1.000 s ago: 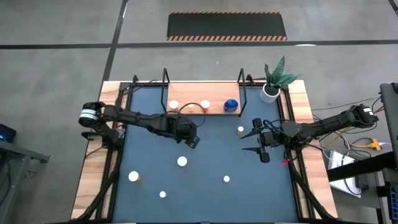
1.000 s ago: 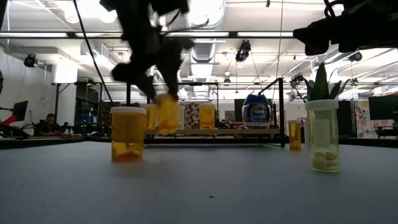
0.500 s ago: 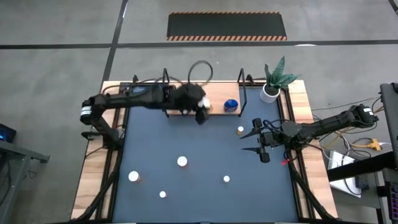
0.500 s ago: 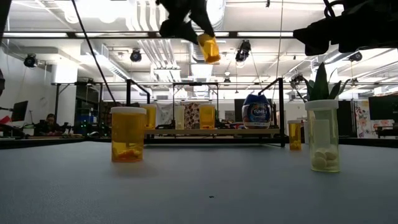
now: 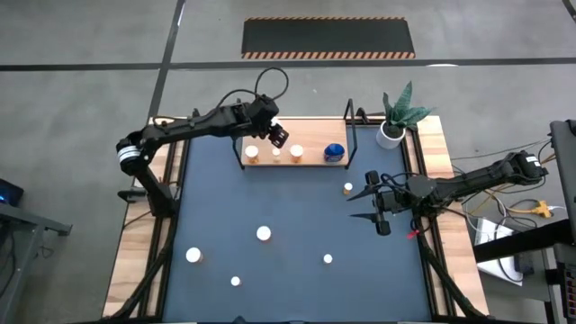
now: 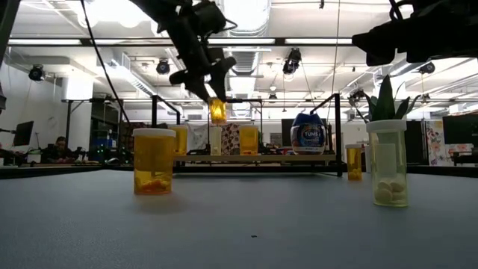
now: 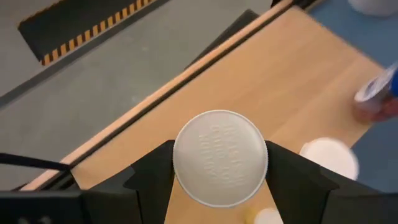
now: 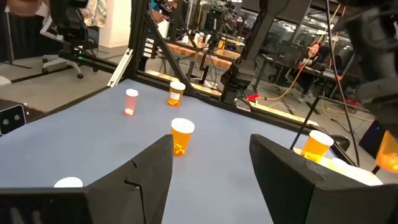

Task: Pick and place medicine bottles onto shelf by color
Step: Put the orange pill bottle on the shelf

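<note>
My left gripper (image 5: pixel 277 137) is shut on an orange bottle with a white cap (image 6: pixel 216 110) and holds it above the light-wood shelf (image 5: pixel 310 133) at the table's far edge. Other white-capped orange bottles (image 5: pixel 253 153) (image 5: pixel 296 150) and a blue one (image 5: pixel 335 152) stand on the board. My right gripper (image 5: pixel 362 203) is open and empty over the mat's right side, near a small orange bottle (image 5: pixel 347 188). More bottles stand upright on the mat (image 5: pixel 263 234) (image 5: pixel 193 256) (image 5: pixel 236 282) (image 5: pixel 328 259). My left gripper pinches the bottle at its top end, one finger on each side of the white cap (image 7: pixel 184 163). The fingers (image 6: pixel 203 81) come from above, pointing down. The bottle hangs upright below them, clear of the shelf board.
Black wire frames (image 5: pixel 241 135) (image 5: pixel 351 135) rise at the shelf's two ends. A white plant pot (image 5: pixel 390 133) stands at the far right corner. In the low view a large bottle (image 6: pixel 153 161) and a tall one (image 6: pixel 388 164) stand near the camera.
My left gripper, shut on the orange bottle, has risen from the middle of the mat and gone toward the far edge, over the shelf. It has then come down toward the board. The bottle was tilted on the way and now hangs upright.
</note>
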Controlling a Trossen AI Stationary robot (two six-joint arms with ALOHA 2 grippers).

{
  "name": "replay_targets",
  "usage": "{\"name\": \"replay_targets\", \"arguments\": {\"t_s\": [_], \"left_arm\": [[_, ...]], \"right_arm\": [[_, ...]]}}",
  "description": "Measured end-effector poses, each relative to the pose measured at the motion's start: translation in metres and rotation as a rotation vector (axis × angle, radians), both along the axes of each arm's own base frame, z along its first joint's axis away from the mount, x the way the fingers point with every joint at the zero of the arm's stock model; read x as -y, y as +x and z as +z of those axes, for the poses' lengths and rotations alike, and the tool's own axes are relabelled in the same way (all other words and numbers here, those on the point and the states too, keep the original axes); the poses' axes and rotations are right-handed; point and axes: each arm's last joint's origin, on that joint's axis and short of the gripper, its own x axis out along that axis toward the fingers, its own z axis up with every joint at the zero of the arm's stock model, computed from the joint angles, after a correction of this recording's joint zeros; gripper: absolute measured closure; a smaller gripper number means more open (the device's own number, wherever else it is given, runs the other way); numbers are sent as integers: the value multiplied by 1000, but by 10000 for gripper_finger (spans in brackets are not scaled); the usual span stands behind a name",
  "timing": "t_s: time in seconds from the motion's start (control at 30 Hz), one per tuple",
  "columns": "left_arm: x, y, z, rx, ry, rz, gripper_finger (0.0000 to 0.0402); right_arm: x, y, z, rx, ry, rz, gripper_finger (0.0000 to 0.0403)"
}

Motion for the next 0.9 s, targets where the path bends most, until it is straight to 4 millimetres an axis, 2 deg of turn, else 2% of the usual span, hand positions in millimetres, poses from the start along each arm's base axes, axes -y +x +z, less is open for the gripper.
{"name": "replay_targets", "arguments": {"t_s": [0.23,0.4,0.6,0.9], "left_arm": [[-2,1,-16,31,18,0,187],[-4,5,-10,79,38,-11,187],[-9,24,-10,64,37,-35,205],[-26,53,-33,-105,-15,-67,210]], "right_arm": [[0,0,0,3,-12,0,200],[0,0,0,7,-28,-17,200],[1,0,1,19,-44,-31,200],[1,0,1,19,-51,-32,200]]}}
